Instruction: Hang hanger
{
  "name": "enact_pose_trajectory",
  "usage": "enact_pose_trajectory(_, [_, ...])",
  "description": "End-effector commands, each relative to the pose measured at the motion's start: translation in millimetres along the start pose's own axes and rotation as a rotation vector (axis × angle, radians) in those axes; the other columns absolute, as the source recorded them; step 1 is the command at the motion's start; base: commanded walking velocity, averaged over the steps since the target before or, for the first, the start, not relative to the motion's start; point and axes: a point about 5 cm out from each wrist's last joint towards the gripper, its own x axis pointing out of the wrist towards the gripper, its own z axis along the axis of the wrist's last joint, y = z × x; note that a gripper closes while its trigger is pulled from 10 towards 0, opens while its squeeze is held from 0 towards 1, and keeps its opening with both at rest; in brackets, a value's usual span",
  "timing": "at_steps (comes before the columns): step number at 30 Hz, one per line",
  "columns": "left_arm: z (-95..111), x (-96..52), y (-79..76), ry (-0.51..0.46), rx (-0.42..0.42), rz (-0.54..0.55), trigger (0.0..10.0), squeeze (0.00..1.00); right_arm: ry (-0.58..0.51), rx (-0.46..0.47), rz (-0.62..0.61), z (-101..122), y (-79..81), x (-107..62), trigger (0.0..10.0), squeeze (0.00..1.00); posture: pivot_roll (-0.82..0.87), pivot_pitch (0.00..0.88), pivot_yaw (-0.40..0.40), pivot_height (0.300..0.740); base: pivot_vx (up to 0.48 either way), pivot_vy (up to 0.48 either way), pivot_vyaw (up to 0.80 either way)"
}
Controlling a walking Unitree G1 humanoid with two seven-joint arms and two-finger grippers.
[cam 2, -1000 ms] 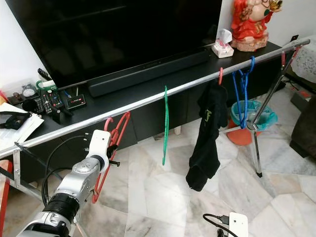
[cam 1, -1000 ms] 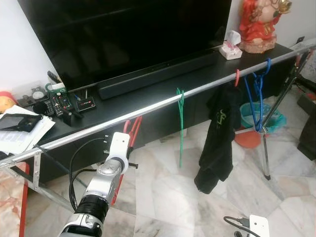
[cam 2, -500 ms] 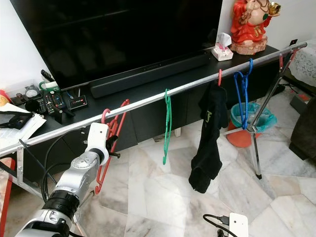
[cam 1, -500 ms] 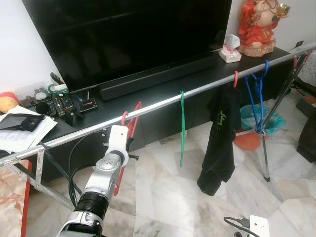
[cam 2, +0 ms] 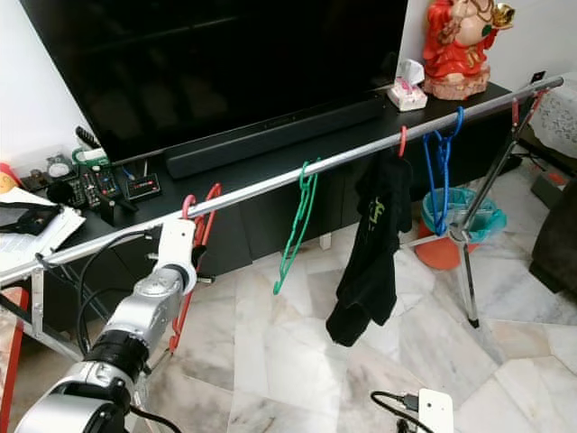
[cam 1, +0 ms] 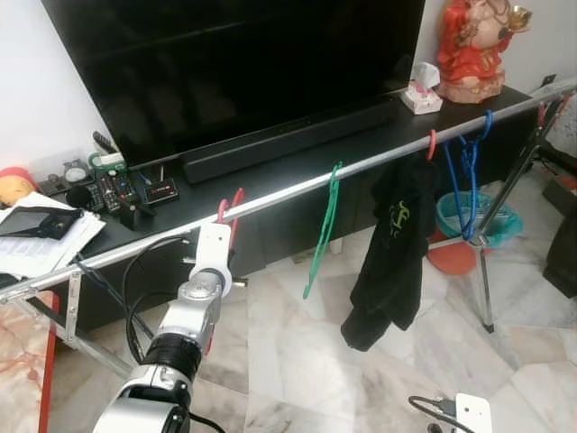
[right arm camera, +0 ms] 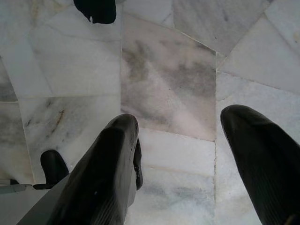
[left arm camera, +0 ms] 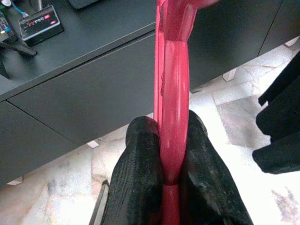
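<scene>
A silver rail (cam 1: 379, 161) slants from lower left to upper right in front of a black TV console. My left gripper (left arm camera: 171, 136) is shut on a red hanger (left arm camera: 171, 70), holding its neck just below the rail. The hanger's hook (cam 1: 225, 207) shows above the rail at its left part. Further right on the rail hang a green hanger (cam 1: 323, 230), tilted, a black garment (cam 1: 389, 248) and a blue hanger (cam 1: 469, 180). My right gripper (right arm camera: 180, 122) is open low over the marble floor.
Behind the rail stands the console (cam 1: 270, 180) with a TV (cam 1: 243, 63), soundbar, remotes, tissue box and red statue (cam 1: 473, 41). Papers (cam 1: 36, 239) lie at the left. A rack leg (cam 1: 482, 271), teal bin and orange basin are at the right.
My left gripper has lifted the red hanger so that its hook now tops the rail. The green hanger and black garment have swung leftward and hang tilted.
</scene>
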Motion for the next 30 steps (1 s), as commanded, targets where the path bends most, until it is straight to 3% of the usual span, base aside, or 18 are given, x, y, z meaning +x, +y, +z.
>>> enact_pose_trajectory(1, [-3,1.0,1.3,0.038,0.029,0.003,10.0,0.0,0.014,0.019,0.0,-3,1.2,-0.3,10.0,0.0,-0.06,0.0,0.089,0.74,0.0,0.0,0.0])
enact_pose_trajectory(3, [-6,0.6,0.7,0.043,0.032,-0.002,10.0,0.0,0.014,0.019,0.0,-3,1.2,-0.3,10.0,0.0,-0.06,0.0,0.088,0.74,0.0,0.0,0.0])
enact_pose_trajectory(4, [-7,0.1,0.8,0.046,0.03,-0.008,10.0,0.17,0.014,0.018,0.0,-3,1.2,-0.3,10.0,0.0,-0.06,0.0,0.087,0.74,0.0,0.0,0.0])
enact_pose_trajectory(5, [-7,0.1,0.8,0.046,0.03,-0.008,10.0,0.17,0.014,0.018,0.0,-3,1.2,-0.3,10.0,0.0,-0.06,0.0,0.087,0.74,0.0,0.0,0.0])
enact_pose_trajectory(6, [-8,-0.4,1.0,0.042,0.035,-0.014,10.0,0.71,0.014,0.018,0.0,-3,1.1,-0.3,10.0,0.0,-0.06,0.0,0.087,0.74,0.0,0.0,0.0])
enact_pose_trajectory(7, [-9,-0.6,1.2,0.037,0.038,-0.016,10.0,0.71,0.014,0.017,0.0,-3,1.1,-0.3,10.0,0.0,-0.06,0.0,0.087,0.74,0.0,0.0,0.0])
enact_pose_trajectory(8, [-9,-1.4,0.8,0.025,0.03,-0.031,10.0,1.0,0.014,0.017,0.001,-3,1.1,-0.3,10.0,0.0,-0.06,0.0,0.087,0.74,0.0,0.0,0.0])
enact_pose_trajectory(22, [-17,-5.0,1.8,0.041,0.035,-0.037,10.0,1.0,0.014,0.016,0.002,-3,1.1,-0.3,10.0,0.0,-0.06,0.0,0.088,0.74,0.0,0.0,0.0])
enact_pose_trajectory(27, [-5,-14.0,1.3,-0.106,0.028,-0.101,10.0,1.0,0.014,0.018,0.0,-3,1.2,-0.4,10.0,0.0,-0.06,0.0,0.09,0.74,0.0,0.0,0.0])
enact_pose_trajectory(30, [-5,-23.0,6.7,-0.139,0.056,-0.114,10.0,1.0,0.014,0.018,0.0,-3,1.2,-0.4,10.0,0.0,-0.06,0.0,0.09,0.74,0.0,0.0,0.0])
